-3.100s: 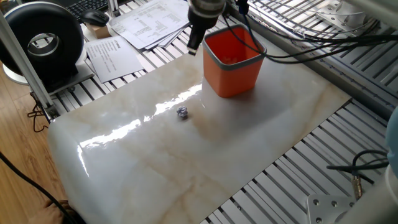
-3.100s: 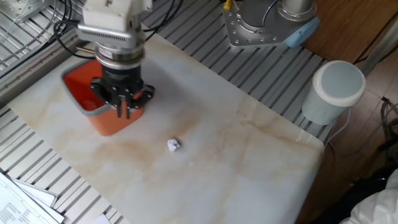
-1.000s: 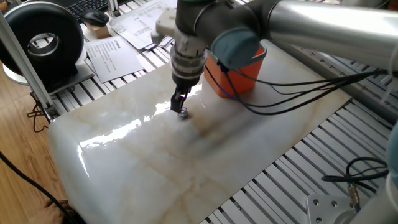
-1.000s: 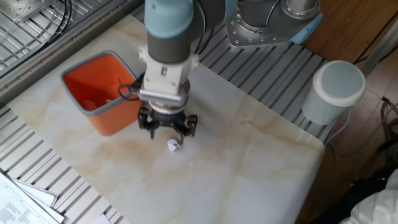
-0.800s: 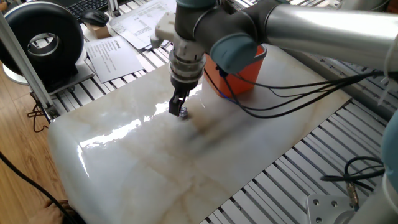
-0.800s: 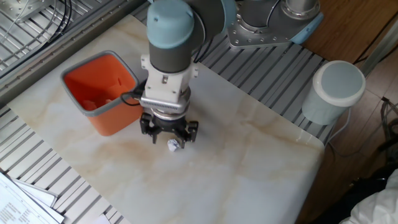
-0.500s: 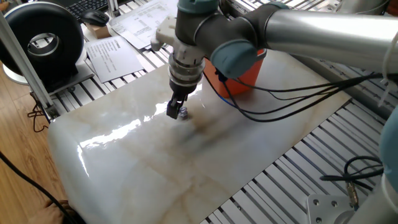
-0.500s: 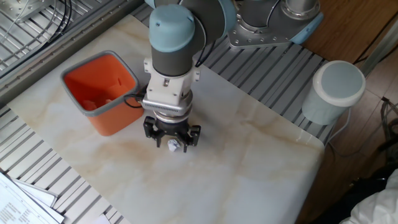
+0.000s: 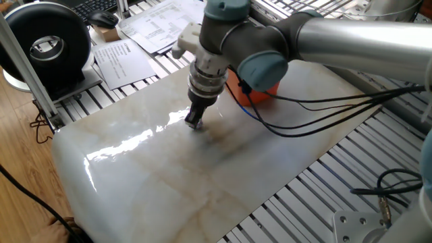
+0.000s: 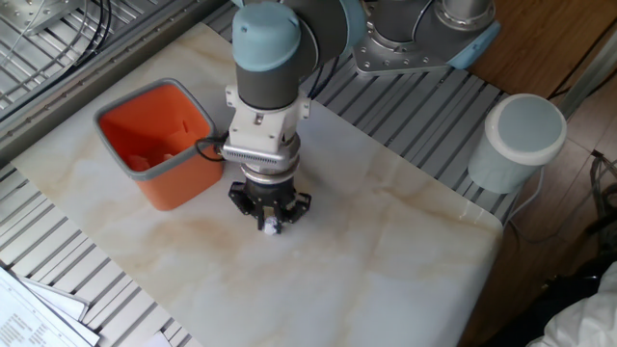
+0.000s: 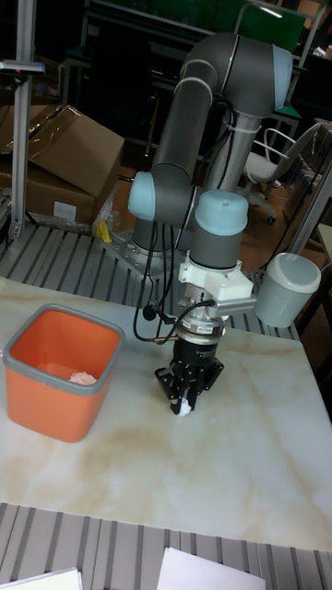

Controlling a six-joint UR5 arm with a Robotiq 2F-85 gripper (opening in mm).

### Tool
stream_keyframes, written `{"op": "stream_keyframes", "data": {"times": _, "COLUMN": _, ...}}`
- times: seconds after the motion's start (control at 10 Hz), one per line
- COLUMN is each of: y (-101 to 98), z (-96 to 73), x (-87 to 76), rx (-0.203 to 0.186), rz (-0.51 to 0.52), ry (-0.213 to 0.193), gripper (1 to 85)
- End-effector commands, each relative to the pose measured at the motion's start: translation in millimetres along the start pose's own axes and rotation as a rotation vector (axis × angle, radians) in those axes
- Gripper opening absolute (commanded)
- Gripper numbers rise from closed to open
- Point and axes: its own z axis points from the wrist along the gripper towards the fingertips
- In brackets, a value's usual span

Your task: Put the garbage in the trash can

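A small bluish-white paper ball (image 10: 272, 226) (image 11: 184, 407) of garbage lies on the marble slab. My gripper (image 10: 270, 221) (image 11: 185, 400) (image 9: 194, 123) stands upright over it, tips at the slab, shut on the ball; in one fixed view the fingers hide it. The orange trash can (image 10: 174, 185) (image 11: 48, 407) stands left of the gripper, about a hand's width away. My arm hides most of the trash can (image 9: 264, 93) in one fixed view. A cream wad (image 11: 83, 377) lies inside the can.
A white cylinder canister (image 10: 522, 141) (image 11: 287, 290) stands off the slab's corner. Printed sheets (image 9: 125, 59) and a black round device (image 9: 47, 42) lie beyond the slab's edge. Cables (image 9: 317, 101) trail from my wrist over the slab. The arm's base (image 10: 415, 37) is behind.
My gripper left the trash can and dropped over the paper ball. In the last second it sank to the slab and its fingers drew in around the ball.
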Motion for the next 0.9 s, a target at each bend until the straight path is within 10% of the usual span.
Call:
{"op": "stream_keyframes", "data": {"times": 0.0, "y": -12.9, "z": -38.7, "x": 9.3, "rx": 0.044, "rz": -0.040, "ry": 0.049, "gripper": 1.3}}
{"op": "stream_keyframes", "data": {"times": 0.2, "y": -11.2, "z": -79.3, "x": 16.1, "rx": 0.052, "rz": -0.045, "ry": 0.079, "gripper": 1.3}}
{"op": "stream_keyframes", "data": {"times": 0.5, "y": -30.5, "z": -81.1, "x": -11.2, "rx": 0.149, "rz": 0.040, "ry": -0.018, "gripper": 1.3}}
{"op": "stream_keyframes", "data": {"times": 0.8, "y": -59.0, "z": -113.1, "x": 20.3, "rx": 0.188, "rz": -0.059, "ry": 0.067, "gripper": 1.3}}
